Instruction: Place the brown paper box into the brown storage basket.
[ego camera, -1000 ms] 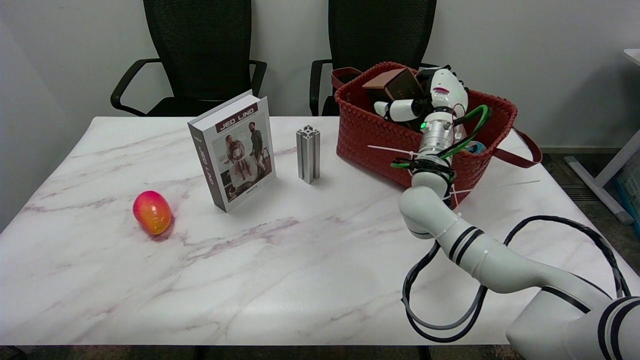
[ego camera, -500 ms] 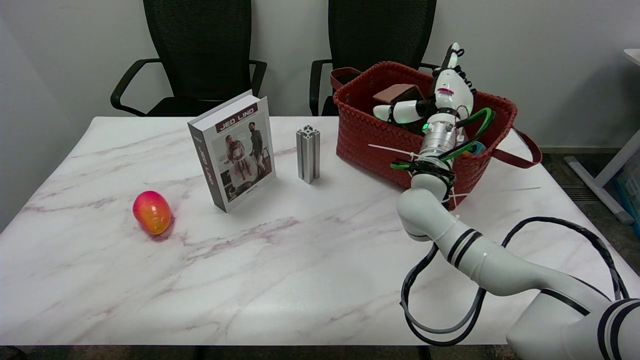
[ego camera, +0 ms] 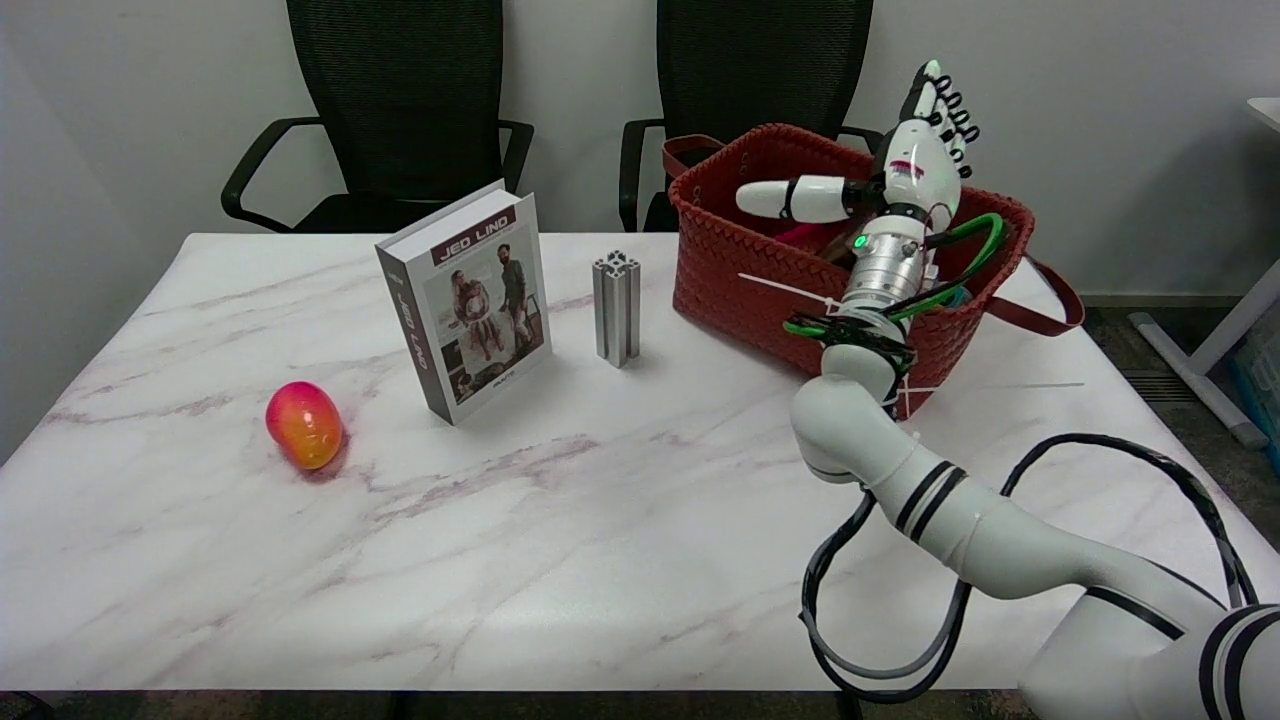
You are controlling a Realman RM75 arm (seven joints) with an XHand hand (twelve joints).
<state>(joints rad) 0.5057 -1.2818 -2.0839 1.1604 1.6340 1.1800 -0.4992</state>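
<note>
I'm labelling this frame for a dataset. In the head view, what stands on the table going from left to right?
Red-orange egg-shaped object → upright book → aluminium extrusion post → red storage basket, with the right hand raised open above it.

The right hand (ego camera: 905,170) rose at the upper right of the frame, from down inside the basket (ego camera: 745,280) to above its rim. A second ago its fingers were wrapped around the brown box, held up near the basket's far left edge. Half a second ago the box had sunk lower in the basket and the fingers had begun to lift off it. By the last picture the hand held nothing: its fingers (ego camera: 940,100) pointed up and apart, its thumb stuck out to the left, and the box had dropped out of sight behind the basket's wall and the hand.
</note>
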